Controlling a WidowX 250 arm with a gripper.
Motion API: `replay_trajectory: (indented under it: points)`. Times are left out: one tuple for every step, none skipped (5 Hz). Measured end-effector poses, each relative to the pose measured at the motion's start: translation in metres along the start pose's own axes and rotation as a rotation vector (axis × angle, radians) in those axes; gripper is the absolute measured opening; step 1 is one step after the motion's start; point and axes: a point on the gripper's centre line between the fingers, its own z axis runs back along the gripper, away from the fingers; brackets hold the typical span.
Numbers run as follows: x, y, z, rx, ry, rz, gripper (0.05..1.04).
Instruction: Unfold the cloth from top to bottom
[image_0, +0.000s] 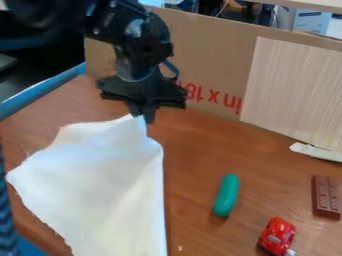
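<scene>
The black gripper (143, 116) hangs over the back left part of the table, pointing down, its fingers shut on the top corner of the white cloth (110, 187). That corner is drawn up to a peak between the fingertips. From there the cloth spreads toward the front left of the table, with a nearly straight right edge and a ragged left edge. Soft creases run through its upper part, and its lower end runs out of view at the bottom.
Right of the cloth lie a green oblong toy (227, 195), a red toy car (277, 236) and a brown chocolate bar toy (326, 196). A cardboard wall (207, 55) stands along the back, with a light wooden panel (294, 90) against it. A white object (316, 151) lies below the panel.
</scene>
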Motion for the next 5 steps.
replay_trajectory:
  points:
    - [-0.018,0.003,0.019,-0.039,-0.014,-0.002,0.051]
    - [-0.035,0.001,0.035,-0.076,-0.027,-0.012,0.051]
    - [-0.050,-0.006,0.043,-0.088,-0.040,-0.048,0.051]
    - [-0.066,-0.012,0.049,-0.099,-0.060,-0.101,0.072]
    - [-0.085,-0.020,0.058,-0.100,-0.074,-0.191,0.221]
